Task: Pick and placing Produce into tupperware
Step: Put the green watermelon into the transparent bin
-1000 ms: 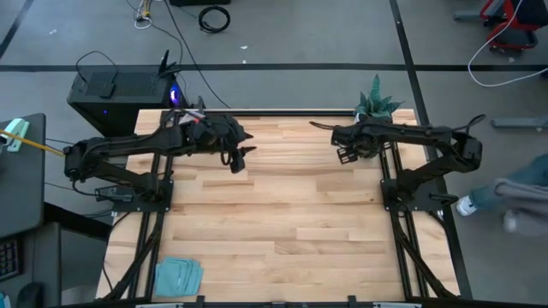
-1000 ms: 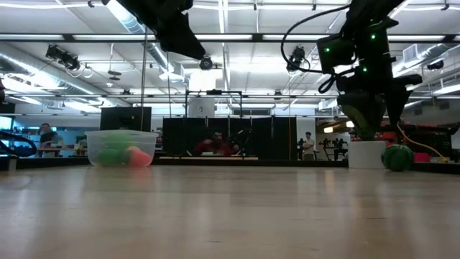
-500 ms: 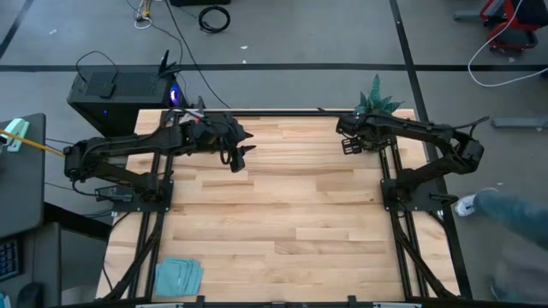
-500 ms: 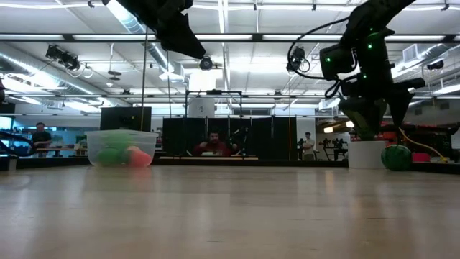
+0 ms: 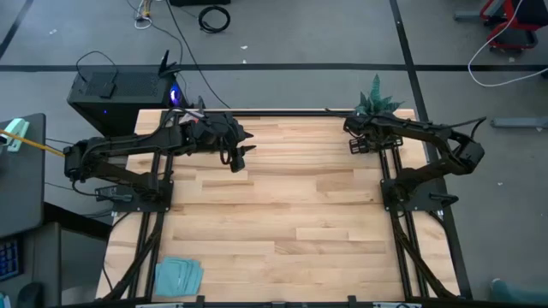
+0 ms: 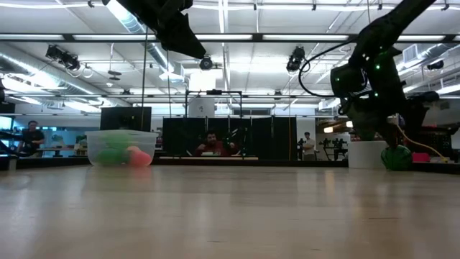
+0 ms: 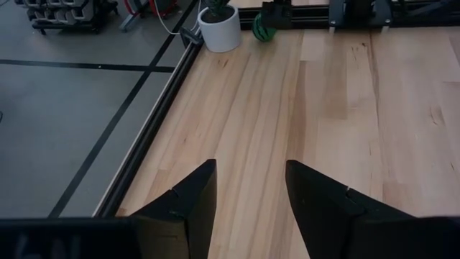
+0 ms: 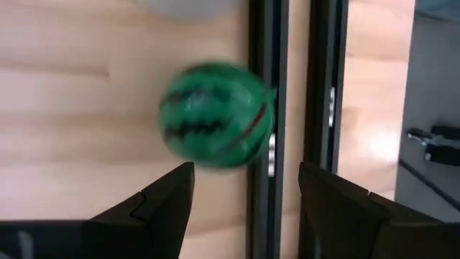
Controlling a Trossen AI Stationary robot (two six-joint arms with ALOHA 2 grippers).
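The tupperware [image 6: 121, 147] stands at the table's far left with a green piece [image 6: 109, 155] and a red piece [image 6: 139, 156] of produce inside. A dark green striped ball [image 8: 215, 126] rests on the wood by the table's right rail, next to the white pot [image 6: 366, 153] of the plant. My right gripper [image 8: 248, 187] hangs open just above and short of that ball [image 6: 397, 157], touching nothing. My left gripper [image 7: 248, 194] is open and holds nothing, raised over the far left part of the table [image 5: 239, 161].
The spiky potted plant [image 5: 377, 103] stands at the far right corner, close to my right arm. A black frame rail [image 8: 262, 86] runs right beside the striped ball. A pale-blue cloth [image 5: 178, 275] lies at the near left. Bare wood fills the middle [image 5: 282, 214].
My right gripper has swung toward the table's right edge and far corner, rolled a little and come down, ending over the striped ball with its fingers still open. A person at the table's right side has walked almost out of view.
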